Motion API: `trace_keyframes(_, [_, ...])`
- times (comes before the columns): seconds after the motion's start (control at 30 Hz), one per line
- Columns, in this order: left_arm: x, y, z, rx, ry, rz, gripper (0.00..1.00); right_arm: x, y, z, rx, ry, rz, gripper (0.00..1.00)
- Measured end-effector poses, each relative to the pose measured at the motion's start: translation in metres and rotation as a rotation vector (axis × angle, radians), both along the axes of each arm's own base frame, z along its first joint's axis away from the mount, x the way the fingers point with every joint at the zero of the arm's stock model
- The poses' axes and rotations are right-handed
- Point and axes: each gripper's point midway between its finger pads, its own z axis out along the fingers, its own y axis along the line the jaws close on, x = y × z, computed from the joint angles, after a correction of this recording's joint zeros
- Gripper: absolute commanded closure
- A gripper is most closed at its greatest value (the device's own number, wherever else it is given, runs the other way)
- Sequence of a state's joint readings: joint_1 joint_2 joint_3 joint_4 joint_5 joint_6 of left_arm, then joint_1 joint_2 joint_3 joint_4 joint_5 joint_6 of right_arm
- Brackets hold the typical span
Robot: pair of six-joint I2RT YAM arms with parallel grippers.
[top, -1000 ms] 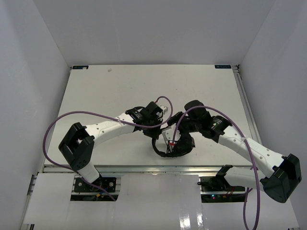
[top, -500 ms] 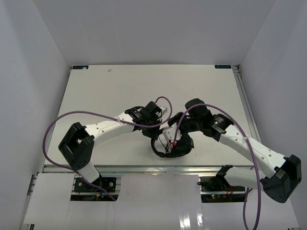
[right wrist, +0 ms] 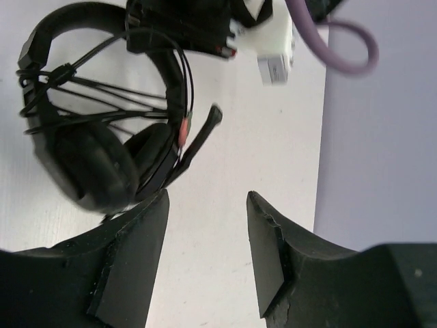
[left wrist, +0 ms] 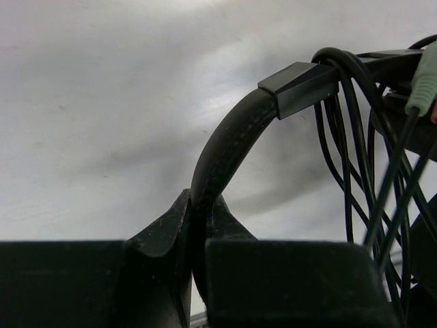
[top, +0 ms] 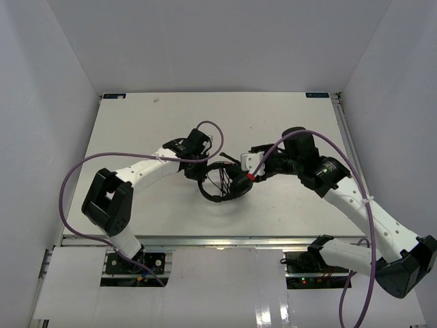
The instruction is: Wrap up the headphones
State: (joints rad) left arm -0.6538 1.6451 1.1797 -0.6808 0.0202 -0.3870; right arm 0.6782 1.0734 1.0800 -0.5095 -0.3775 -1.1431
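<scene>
The black headphones [top: 221,183] lie mid-table with the thin cable [left wrist: 347,157] looped in several strands across the headband [left wrist: 231,140]. My left gripper [left wrist: 198,213] is shut on the headband; in the top view my left gripper [top: 201,166] sits at the headset's upper left rim. A pale green plug [left wrist: 425,80] shows at the right edge of the left wrist view. My right gripper [right wrist: 208,199] stands open over bare table, its left finger just beside an ear cup [right wrist: 92,167]. In the top view my right gripper [top: 244,172] is at the headset's right side.
Thick purple robot cables [top: 82,179] arc over both arms. The left arm's wrist [right wrist: 188,27] shows at the top of the right wrist view. The white table [top: 150,123] is ringed by grey walls, with its near edge [top: 205,239] well below the headphones.
The left gripper has carried the headphones back and to the left, away from the near edge. The right gripper has swung up and right, and now points at the headset's side.
</scene>
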Motion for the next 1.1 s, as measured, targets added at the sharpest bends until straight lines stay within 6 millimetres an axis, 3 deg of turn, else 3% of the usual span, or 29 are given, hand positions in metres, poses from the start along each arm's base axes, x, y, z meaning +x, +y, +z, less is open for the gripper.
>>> trace_keyframes(0.2, [0.050, 0.032, -0.010, 0.082, -0.043, 0.138, 1.00, 0.026, -0.031, 0.006, 0.097, 0.132, -0.229, 0.43])
trace_keyframes(0.37, [0.085, 0.046, -0.024, 0.128, -0.064, 0.211, 0.96, 0.026, -0.049, 0.017, 0.203, 0.210, -0.340, 0.42])
trace_keyframes(0.47, [0.094, 0.053, -0.034, 0.150, -0.060, 0.237, 0.82, 0.016, -0.061, 0.019, 0.266, 0.220, -0.377, 0.41])
trace_keyframes(0.63, [0.100, 0.056, -0.041, 0.149, -0.058, 0.253, 0.54, 0.002, -0.073, 0.004, 0.299, 0.265, -0.413, 0.41])
trace_keyframes(0.73, [0.103, 0.054, -0.038, 0.136, -0.067, 0.255, 0.34, -0.001, -0.078, -0.006, 0.304, 0.292, -0.432, 0.41])
trace_keyframes(0.83, [0.104, 0.052, -0.030, 0.122, -0.078, 0.245, 0.26, -0.005, -0.082, -0.012, 0.300, 0.302, -0.443, 0.40])
trace_keyframes(1.0, [0.100, 0.053, -0.001, 0.099, -0.118, 0.234, 0.22, -0.010, -0.089, -0.009, 0.307, 0.288, -0.457, 0.31])
trace_keyframes(1.1, [0.096, 0.061, 0.022, 0.105, -0.159, 0.228, 0.20, -0.012, -0.096, -0.008, 0.311, 0.280, -0.479, 0.17])
